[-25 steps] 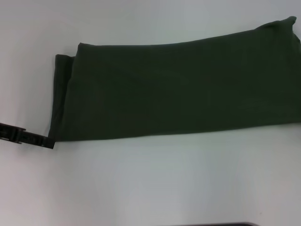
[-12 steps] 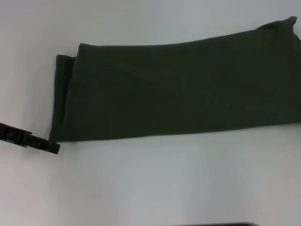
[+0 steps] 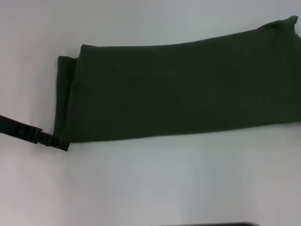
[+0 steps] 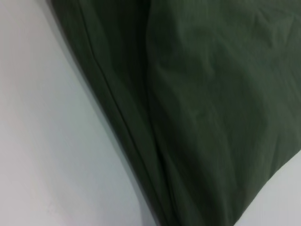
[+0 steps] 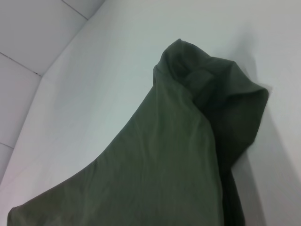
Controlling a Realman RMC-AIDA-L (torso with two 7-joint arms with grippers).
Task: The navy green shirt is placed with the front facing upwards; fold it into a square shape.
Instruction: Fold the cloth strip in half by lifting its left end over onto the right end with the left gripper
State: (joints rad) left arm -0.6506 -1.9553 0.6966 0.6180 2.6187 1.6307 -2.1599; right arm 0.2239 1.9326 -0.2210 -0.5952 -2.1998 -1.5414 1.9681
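Note:
The navy green shirt (image 3: 178, 89) lies folded into a long dark strip across the white table, plain side up, with no lettering showing. Its left end shows a second layer sticking out as a narrow band (image 3: 63, 94). My left gripper (image 3: 63, 145) reaches in low from the left, its black tip at the strip's near left corner. The left wrist view is filled by the shirt (image 4: 211, 108) with a hemmed edge running across it. In the right wrist view the shirt (image 5: 174, 160) ends in a bunched, raised corner (image 5: 221, 94). My right gripper does not show.
White table (image 3: 164, 183) surrounds the shirt, with a wide bare stretch in front of it. A dark edge (image 3: 211, 224) runs along the bottom of the head view. A tiled wall (image 5: 33, 33) stands beyond the table's far edge.
My left gripper has moved rightward along the table to the shirt's near left corner. The shirt's left end has shifted slightly to the right.

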